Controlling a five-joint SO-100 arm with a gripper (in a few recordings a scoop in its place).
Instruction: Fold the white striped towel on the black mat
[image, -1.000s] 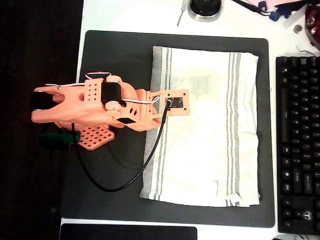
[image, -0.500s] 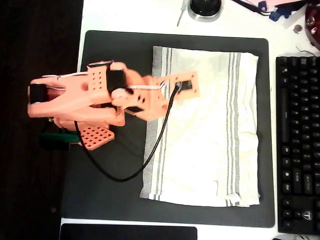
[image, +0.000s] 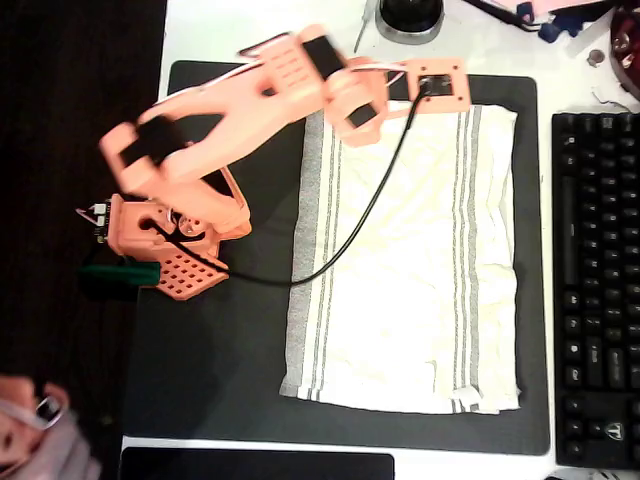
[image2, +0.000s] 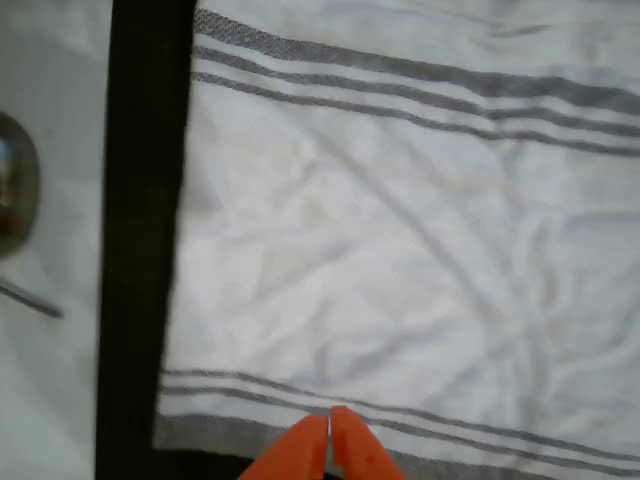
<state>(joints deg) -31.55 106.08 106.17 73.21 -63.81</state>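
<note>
no readable text, labels, brands or numbers anywhere

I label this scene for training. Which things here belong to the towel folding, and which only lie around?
Belong to the job:
white striped towel, lying flat
black mat under it
gripper, jaws together above the towel

Just lying about:
black keyboard
round metal object

You look down on a white bench (image: 300, 35) under bright, even light; a black keyboard (image: 597, 280) lies at its right, dark floor (image: 70, 90) at left
</note>
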